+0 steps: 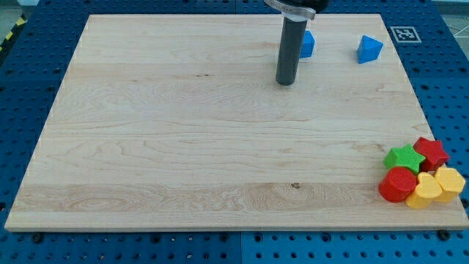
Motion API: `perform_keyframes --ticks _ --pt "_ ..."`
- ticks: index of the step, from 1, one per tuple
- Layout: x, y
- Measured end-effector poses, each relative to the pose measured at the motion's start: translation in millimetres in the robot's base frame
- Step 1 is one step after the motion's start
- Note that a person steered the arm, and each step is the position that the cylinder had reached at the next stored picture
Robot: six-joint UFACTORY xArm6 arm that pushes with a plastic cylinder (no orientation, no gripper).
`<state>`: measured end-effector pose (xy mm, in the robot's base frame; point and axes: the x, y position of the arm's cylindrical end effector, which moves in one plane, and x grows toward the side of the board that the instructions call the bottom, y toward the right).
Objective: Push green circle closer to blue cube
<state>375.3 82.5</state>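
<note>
My tip (285, 82) rests on the wooden board (183, 147) near the view's top, right of centre. A blue cube (308, 44) sits just behind and to the right of the rod, which partly hides it. The only green block (404, 157) lies far off at the view's lower right, in a tight cluster by the board's right edge. Its shape looks more like a star than a circle. The tip is far from the green block and close to the blue cube, apart from it.
A blue triangular block (369, 49) lies at the view's top right. The cluster also holds a red star (432, 152), a red cylinder (396, 184) and two yellow blocks (423, 192) (449, 181), all touching by the green block.
</note>
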Motion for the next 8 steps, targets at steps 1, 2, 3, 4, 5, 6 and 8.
perform_keyframes --ticks 1,2,3,4,5,6,8 --pt "0.0 2.3" --pt "0.0 2.3" --pt "0.0 2.4" --pt "0.0 2.4" --pt "2.8 2.4" --pt "10.8 2.4" --pt "23.6 1.1"
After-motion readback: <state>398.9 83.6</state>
